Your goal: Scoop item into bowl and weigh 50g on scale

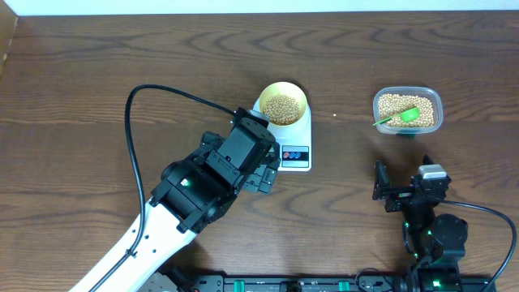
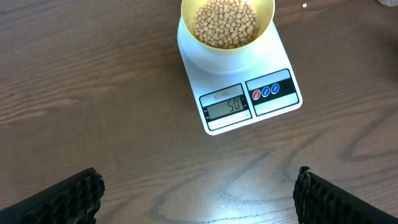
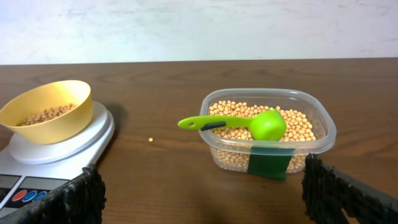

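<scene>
Scale reads 50 (label perhaps SF-400); bowl of beans atop; left gripper, right gripper agape, empty.

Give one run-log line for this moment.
yellow bowl: on scale, holding beans | display: 50 | green scoop: in tub | left gripper: open, empty | right gripper: open, empty

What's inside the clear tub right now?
Tan beans fill the tub, with a green scoop lying on them, handle poking over the rim. The tub's floor and the beans beneath the scoop are covered.
</scene>
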Action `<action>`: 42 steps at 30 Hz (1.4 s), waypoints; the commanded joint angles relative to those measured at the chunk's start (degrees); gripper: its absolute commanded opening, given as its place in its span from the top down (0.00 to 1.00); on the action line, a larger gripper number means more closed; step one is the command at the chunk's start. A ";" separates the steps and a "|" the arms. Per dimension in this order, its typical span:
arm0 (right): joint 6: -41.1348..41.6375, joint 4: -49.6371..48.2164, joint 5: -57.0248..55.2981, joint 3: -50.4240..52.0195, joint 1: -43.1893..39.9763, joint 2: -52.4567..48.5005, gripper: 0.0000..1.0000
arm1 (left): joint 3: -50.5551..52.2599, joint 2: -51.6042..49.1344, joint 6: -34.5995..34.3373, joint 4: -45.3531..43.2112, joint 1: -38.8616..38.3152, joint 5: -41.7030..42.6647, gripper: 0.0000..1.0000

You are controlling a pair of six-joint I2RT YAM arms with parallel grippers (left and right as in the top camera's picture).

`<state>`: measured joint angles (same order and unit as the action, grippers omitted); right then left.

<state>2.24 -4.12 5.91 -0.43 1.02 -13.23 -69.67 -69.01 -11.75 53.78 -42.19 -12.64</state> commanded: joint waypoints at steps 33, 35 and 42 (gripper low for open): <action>-2.10 7.06 6.29 0.11 -1.05 6.43 0.01 | -0.63 -0.15 0.74 0.15 0.13 -1.14 0.00; -2.10 7.45 6.27 0.11 -1.03 10.71 0.01 | -0.63 -0.15 0.74 0.15 0.13 -1.14 0.00; -2.10 7.54 6.05 0.11 -0.94 12.92 0.01 | -0.63 -0.15 0.74 0.15 0.13 -1.14 0.00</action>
<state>0.80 2.70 11.84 -0.40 0.45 -0.95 -69.67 -69.01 -11.75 53.78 -42.19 -12.64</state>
